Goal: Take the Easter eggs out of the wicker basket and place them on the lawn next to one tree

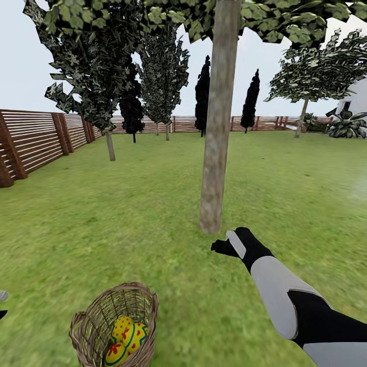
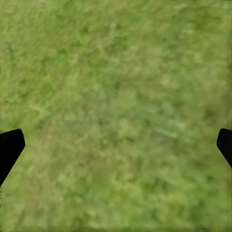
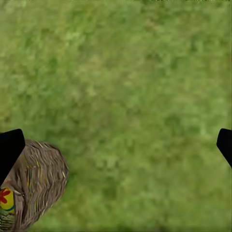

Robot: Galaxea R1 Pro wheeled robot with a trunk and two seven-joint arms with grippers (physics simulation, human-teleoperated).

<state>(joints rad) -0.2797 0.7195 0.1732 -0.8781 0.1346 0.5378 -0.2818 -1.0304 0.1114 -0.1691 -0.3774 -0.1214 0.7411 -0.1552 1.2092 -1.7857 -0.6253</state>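
Tan-brown round wicker basket [image 1: 114, 326] sits on the mottled green lawn [image 1: 127, 229], holding yellow painted Easter eggs [image 1: 125, 339], near the grey-brown tree trunk [image 1: 218, 127]; right tool [image 1: 229, 247] hovers beside the trunk, fingers spread; left tool [image 2: 116, 145] likewise spread above grass

Open lawn [image 1: 153, 214] around tree [image 1: 216, 153], wicker basket [image 1: 89, 321].

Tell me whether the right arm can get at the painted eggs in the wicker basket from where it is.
Probably yes: the right gripper hangs over bare lawn, its fingers wide apart and empty, and nothing lies between it and the open tan wicker basket holding the yellow painted eggs.
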